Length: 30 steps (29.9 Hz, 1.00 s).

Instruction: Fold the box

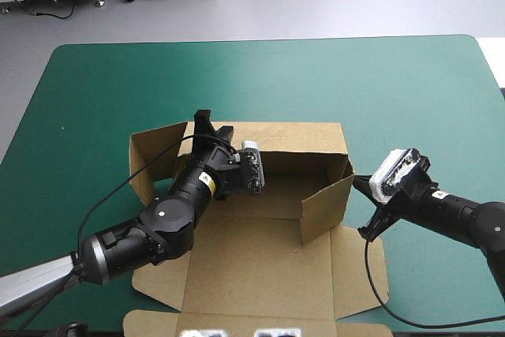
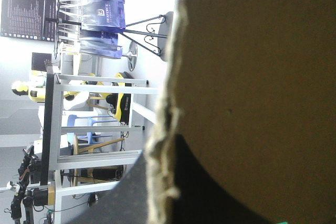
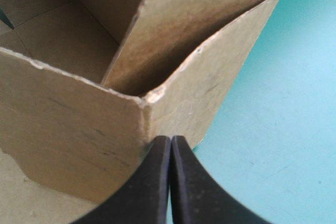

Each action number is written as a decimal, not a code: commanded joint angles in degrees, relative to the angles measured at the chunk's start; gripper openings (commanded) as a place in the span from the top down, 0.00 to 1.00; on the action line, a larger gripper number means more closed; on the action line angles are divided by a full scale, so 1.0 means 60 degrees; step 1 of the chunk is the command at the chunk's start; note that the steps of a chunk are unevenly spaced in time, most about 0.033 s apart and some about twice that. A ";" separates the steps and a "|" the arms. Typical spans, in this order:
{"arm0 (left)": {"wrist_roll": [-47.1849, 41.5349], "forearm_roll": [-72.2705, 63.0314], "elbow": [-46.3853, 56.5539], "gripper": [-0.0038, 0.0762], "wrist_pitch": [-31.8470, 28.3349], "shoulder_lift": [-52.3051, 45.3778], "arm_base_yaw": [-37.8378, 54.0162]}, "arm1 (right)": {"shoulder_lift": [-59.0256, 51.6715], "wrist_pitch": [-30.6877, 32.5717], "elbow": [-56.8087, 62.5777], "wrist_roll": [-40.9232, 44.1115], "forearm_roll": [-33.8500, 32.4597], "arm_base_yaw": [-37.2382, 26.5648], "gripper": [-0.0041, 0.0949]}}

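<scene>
Brown box [image 1: 260, 266] in the middle of the desk [image 1: 95, 92], walls half raised, lid flat toward the near edge. The left fingers [image 1: 203, 118] are clamped on its far-left wall, board edge between them; the right fingers [image 3: 157, 182] are pressed together in a point at the outer right corner

We see a table [image 1: 268, 40] whose far edge runs straight between two rounded corners. Its teal-green cover [image 1: 371, 84] lies flat and smooth over the top, reaching every edge we can see. In the right wrist view we see a plain, even stretch of that cover [image 3: 283, 129].
</scene>
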 commanded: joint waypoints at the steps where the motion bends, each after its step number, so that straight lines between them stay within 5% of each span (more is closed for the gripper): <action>1: -0.0223 0.0410 -0.0268 0.95 0.0032 -0.0270 -0.0045 | -0.0133 0.0253 -0.0205 0.0156 0.0493 0.0020 0.93; 11: -0.0223 0.0386 -0.0268 0.95 0.0057 -0.0270 -0.0045 | -0.0133 0.0830 -0.0205 0.0590 0.0426 0.0020 0.42; 23: -0.0311 0.0434 -0.0268 0.95 0.0747 0.0023 -0.0045 | -0.0147 0.1178 -0.0205 0.0748 0.1307 0.0020 0.40; 30: -0.1543 0.1758 -0.0268 0.95 0.1312 0.0526 -0.0479 | -0.0129 0.0747 -0.0205 0.0682 0.1492 0.0020 0.40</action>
